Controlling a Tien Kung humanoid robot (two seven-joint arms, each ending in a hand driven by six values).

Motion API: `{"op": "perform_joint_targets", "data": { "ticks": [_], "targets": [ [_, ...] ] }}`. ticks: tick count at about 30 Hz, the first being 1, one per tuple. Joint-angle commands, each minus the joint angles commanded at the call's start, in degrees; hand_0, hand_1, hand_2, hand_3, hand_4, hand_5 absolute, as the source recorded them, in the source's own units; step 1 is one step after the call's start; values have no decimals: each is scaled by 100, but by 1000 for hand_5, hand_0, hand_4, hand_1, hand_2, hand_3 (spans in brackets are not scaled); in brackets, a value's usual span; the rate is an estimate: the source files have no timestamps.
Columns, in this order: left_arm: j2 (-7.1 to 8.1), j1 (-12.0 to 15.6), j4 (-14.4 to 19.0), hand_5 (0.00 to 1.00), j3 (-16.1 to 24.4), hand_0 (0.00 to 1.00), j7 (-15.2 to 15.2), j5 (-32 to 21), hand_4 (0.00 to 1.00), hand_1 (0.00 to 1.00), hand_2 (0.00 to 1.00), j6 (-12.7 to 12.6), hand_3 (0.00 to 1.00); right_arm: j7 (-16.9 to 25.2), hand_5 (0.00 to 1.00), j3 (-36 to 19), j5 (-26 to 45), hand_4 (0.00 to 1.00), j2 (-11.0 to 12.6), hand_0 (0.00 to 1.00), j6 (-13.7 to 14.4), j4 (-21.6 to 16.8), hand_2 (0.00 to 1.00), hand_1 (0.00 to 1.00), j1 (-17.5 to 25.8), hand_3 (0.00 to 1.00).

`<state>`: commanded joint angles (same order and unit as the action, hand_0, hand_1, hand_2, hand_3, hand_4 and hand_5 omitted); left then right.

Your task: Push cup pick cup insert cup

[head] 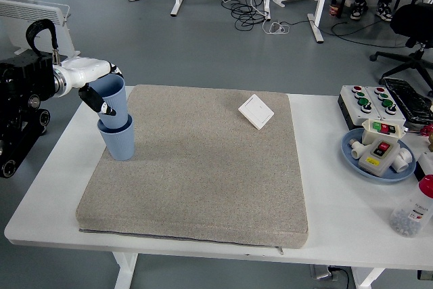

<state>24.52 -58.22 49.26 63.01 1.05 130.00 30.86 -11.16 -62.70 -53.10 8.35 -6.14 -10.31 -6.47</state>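
Two blue cups are on the left of the grey mat [203, 167]. The lower cup [119, 141] stands upright on the mat. The upper cup [112, 101] is tilted slightly and sits partly inside the lower cup's mouth. My left hand [95, 86] comes in from the left edge and is shut on the upper cup near its rim, with a thumb down its front. My right hand is out of view.
A white square switch plate [256, 111] lies at the mat's far right. On the table's right are a button box [369, 101], a blue plate [352, 157] holding switch parts, and a clear bottle [411, 216]. Desks, cables and a person's legs are in the background.
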Motion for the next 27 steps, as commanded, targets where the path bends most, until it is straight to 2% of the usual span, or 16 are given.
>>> {"op": "perform_joint_targets", "data": {
  "ticks": [5,6,11,12,17,18,23,24,27],
  "targets": [
    [-26,-11,-169,2,22,448,88,0,573,450,430,-91,425,6,488,17,29,157,1,784,-1,0,710,701,-7,585],
    [-28,-7,-200,2,50,429,113,0,558,457,442,-100,456,7,489,17,31,157,1,784,0,0,710,701,-8,585],
    [-17,13,-268,2,94,429,159,0,558,457,442,-55,456,13,489,21,47,157,2,784,1,0,710,701,-9,585],
    [-19,14,-275,172,92,377,163,0,642,448,444,-45,472,13,489,22,48,158,3,784,2,0,710,701,-9,585],
    [-42,10,-309,172,30,377,176,0,642,448,444,7,472,8,489,24,33,158,3,784,0,0,710,701,-11,585],
    [-44,10,-311,237,19,352,179,0,729,477,486,8,514,8,489,24,32,158,3,784,0,0,710,701,-11,586],
    [-49,19,-336,237,19,352,199,0,729,477,486,20,514,9,489,26,34,158,3,784,0,0,710,701,-11,586],
    [-49,21,-340,379,23,510,201,0,846,638,662,18,641,10,489,27,36,157,3,784,-1,0,710,701,-11,586],
    [-48,23,-364,379,44,510,199,0,846,638,662,19,641,13,489,24,33,157,2,784,-1,0,710,701,-16,586]
  ]
}}
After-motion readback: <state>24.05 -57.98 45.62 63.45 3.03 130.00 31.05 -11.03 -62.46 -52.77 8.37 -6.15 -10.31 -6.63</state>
